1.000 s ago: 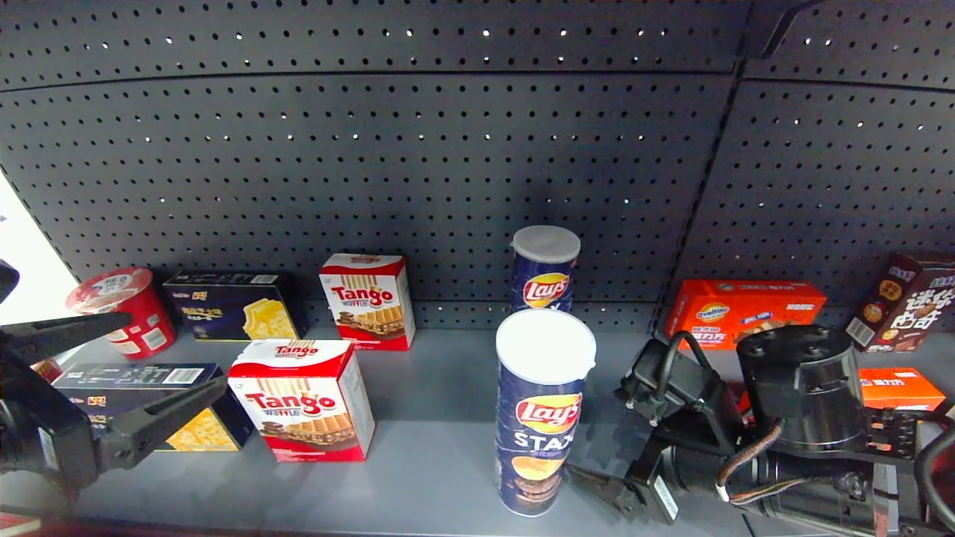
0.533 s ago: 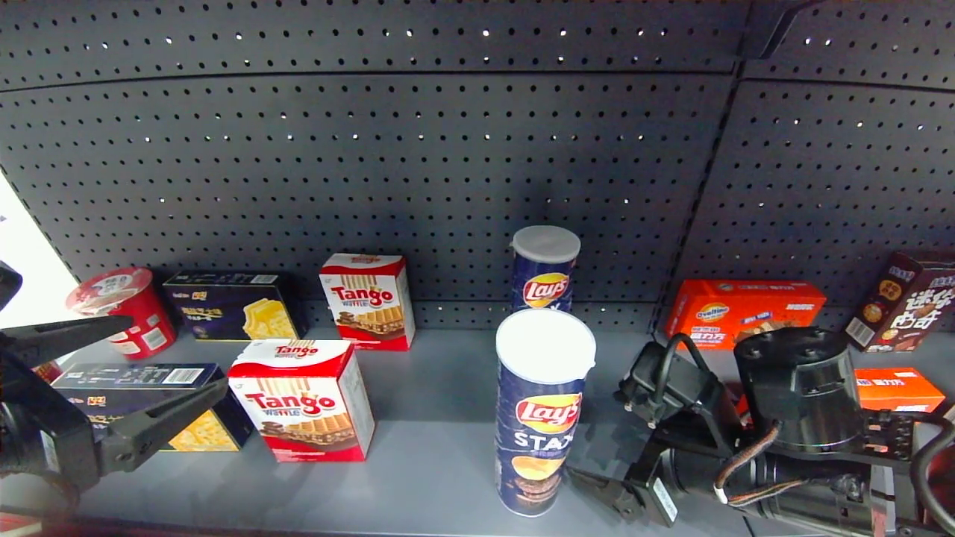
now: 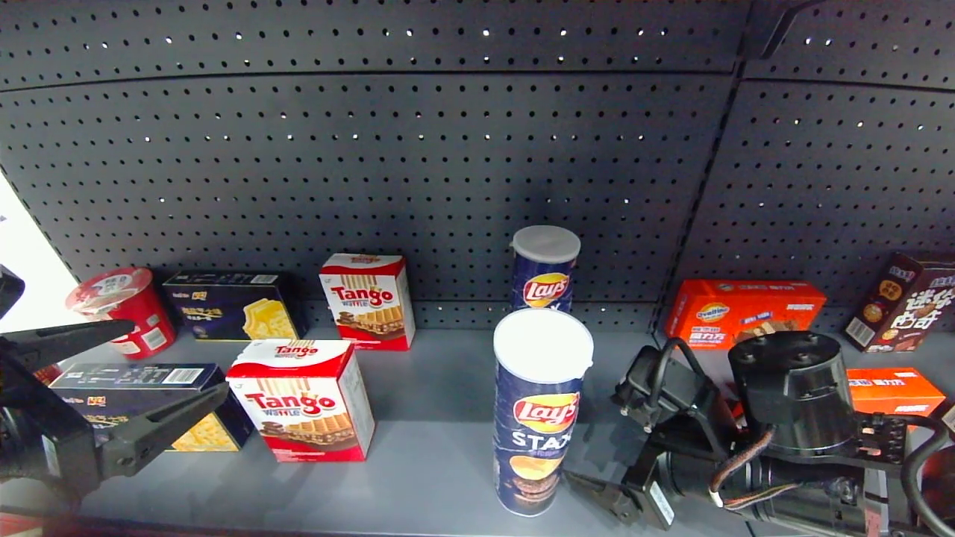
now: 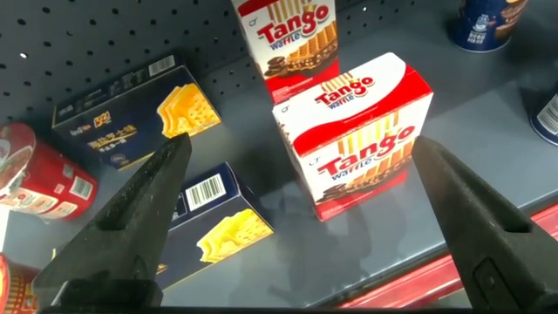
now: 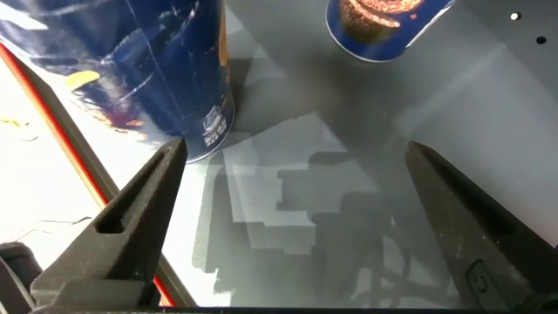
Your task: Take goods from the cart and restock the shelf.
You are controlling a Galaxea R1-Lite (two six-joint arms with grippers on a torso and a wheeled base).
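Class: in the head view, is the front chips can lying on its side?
No, the front chips can stands upright on its base on the shelf.

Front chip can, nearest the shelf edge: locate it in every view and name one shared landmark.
Head view: front chip can upright at lower centre of the shelf.
Left wrist view: its base cut by the frame edge, beyond the front wafer box.
Right wrist view: its lower body, large and near.
Shared landmark: back chip can.
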